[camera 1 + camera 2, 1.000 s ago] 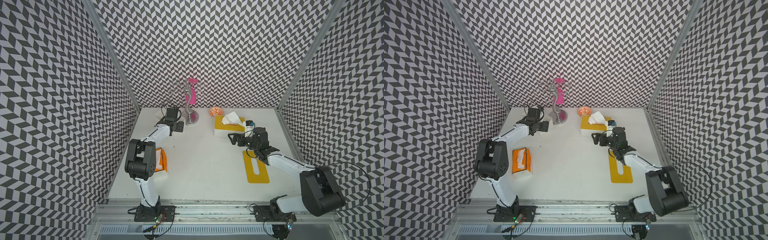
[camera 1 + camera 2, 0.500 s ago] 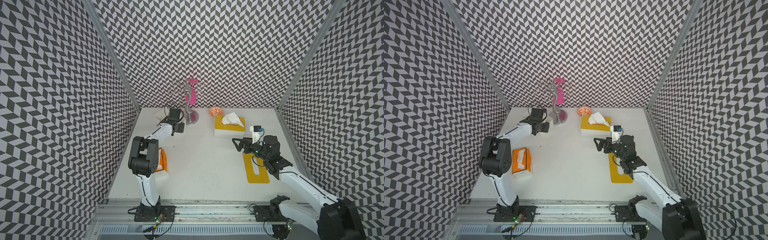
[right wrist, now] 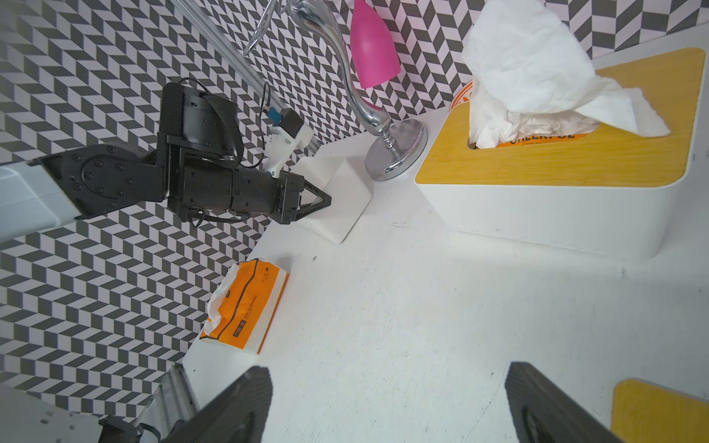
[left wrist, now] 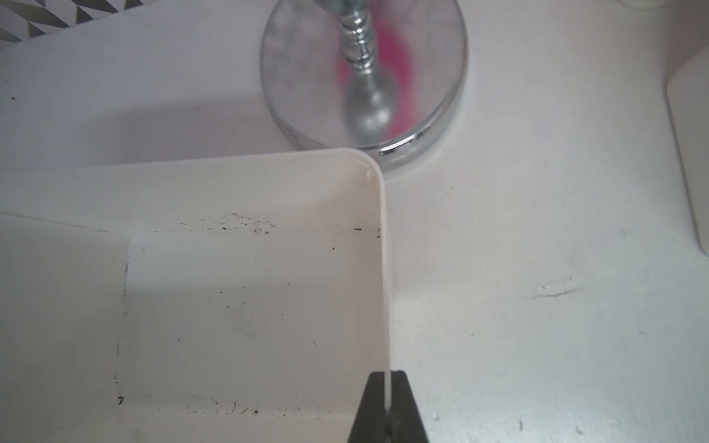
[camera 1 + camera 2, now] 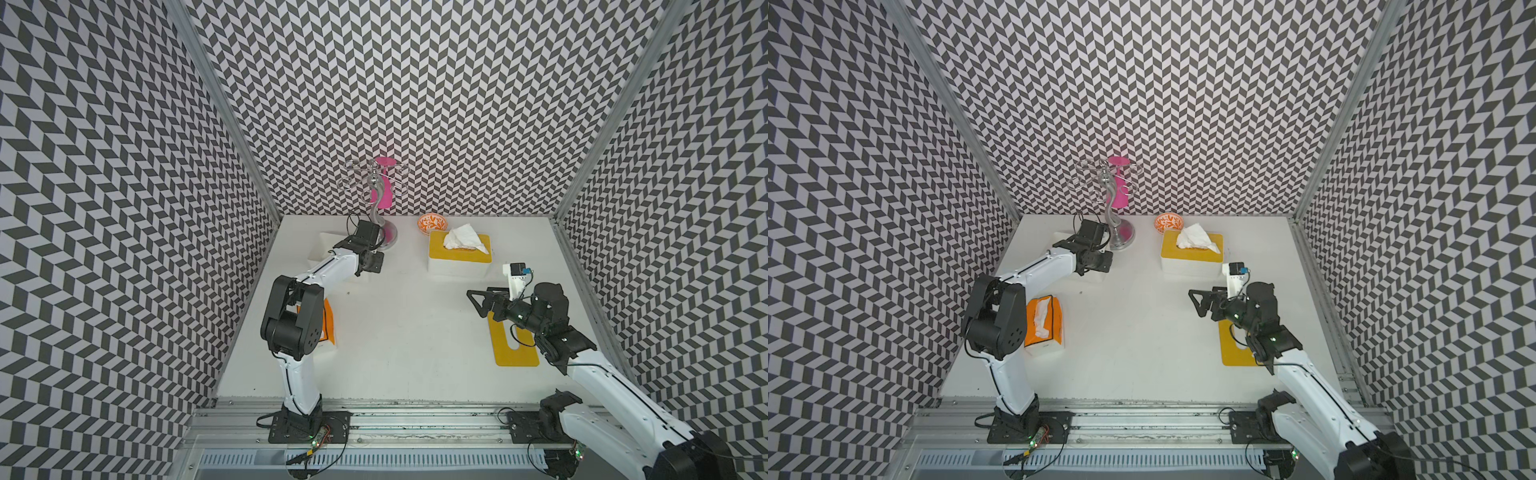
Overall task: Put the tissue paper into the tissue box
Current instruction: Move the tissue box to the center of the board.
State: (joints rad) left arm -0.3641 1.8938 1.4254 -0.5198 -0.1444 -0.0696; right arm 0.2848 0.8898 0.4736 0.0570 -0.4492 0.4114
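The tissue paper is an orange pack lying flat at the table's left side, partly behind my left arm in a top view, and it also shows in the right wrist view. The tissue box is a lidless white tub at the back left, empty inside. My left gripper is shut on its thin side wall; it shows in both top views. My right gripper hangs open and empty above the table at the right.
A white box with a yellow lid and tissue sticking out stands at the back middle. A loose yellow lid lies under my right arm. A silver stand with a pink cup and an orange bowl stand at the back.
My left gripper has shut on the white tub's wall. My right arm has drawn back from the yellow-lidded box toward the front right, still open.
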